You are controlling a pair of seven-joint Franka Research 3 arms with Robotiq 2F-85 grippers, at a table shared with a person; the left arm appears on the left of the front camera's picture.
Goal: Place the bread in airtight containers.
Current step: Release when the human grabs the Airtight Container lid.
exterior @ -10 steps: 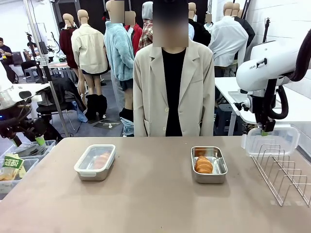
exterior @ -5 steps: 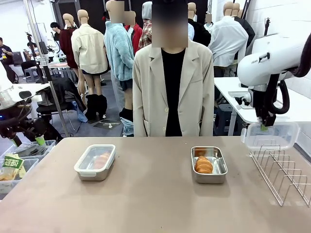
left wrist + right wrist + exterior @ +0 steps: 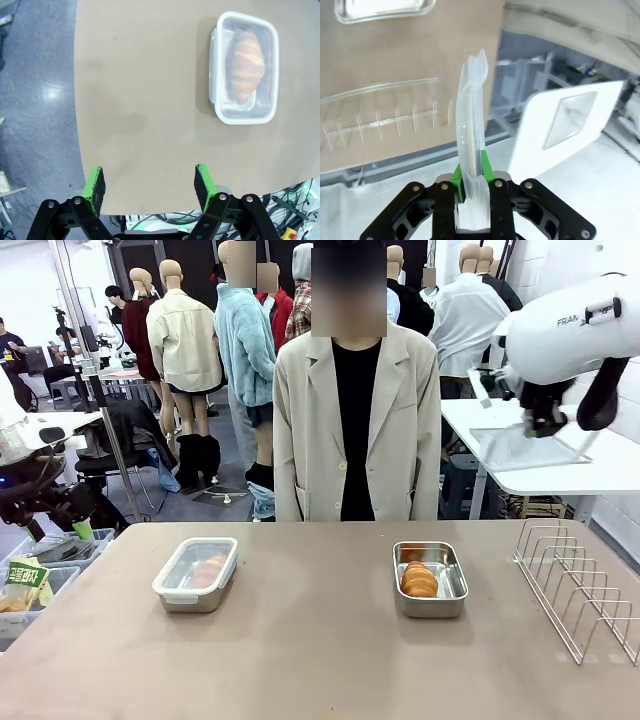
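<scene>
Right gripper (image 3: 470, 192) pinches lid (image 3: 471, 145) by its rim, high off the table's right edge. Lid looks light, stiff, slippery; rim grip suits. Left gripper (image 3: 150, 182) open, empty.

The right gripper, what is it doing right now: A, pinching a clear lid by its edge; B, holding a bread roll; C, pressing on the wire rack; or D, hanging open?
A: in the right wrist view the right gripper is shut on the edge of the clear lid, raised above the table.
</scene>
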